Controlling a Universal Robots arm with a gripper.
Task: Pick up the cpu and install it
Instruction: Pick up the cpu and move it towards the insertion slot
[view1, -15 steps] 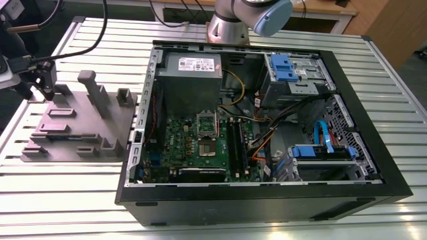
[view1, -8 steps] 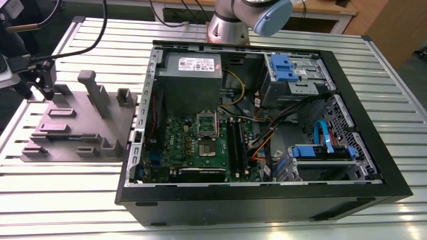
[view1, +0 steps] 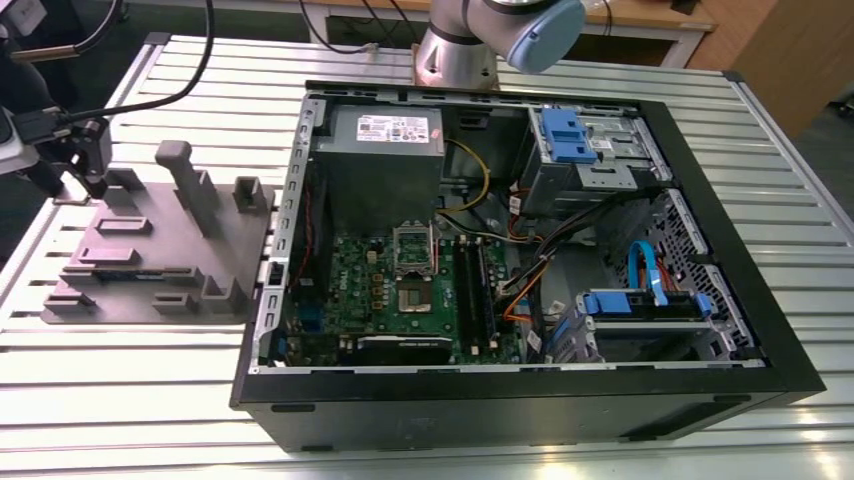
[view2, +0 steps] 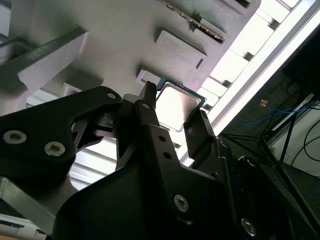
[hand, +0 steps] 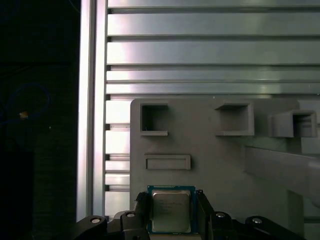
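Note:
The cpu (hand: 171, 210), a small square chip with a shiny metal top and a teal rim, sits between my gripper's (hand: 171, 214) two black fingers (hand: 141, 206), low over the grey fixture plate (hand: 215, 165). In the second wrist view the same cpu (view2: 177, 104) shows with a finger (view2: 148, 102) pressed against each side, so the gripper (view2: 175, 109) is shut on it. In the exterior view my gripper (view1: 88, 185) hangs at the plate's (view1: 160, 250) far corner on the exterior view's left. The open computer case (view1: 694, 160) holds the green motherboard with its socket (view1: 414, 285).
Upright pegs and blocks (view1: 187, 185) rise from the fixture plate near the gripper. Inside the case are the power supply (view1: 380, 140), blue drive cages (view1: 567, 135), memory slots (view1: 470, 285) and loose cables (view1: 534, 270). The slatted metal table (view1: 441, 410) surrounds everything.

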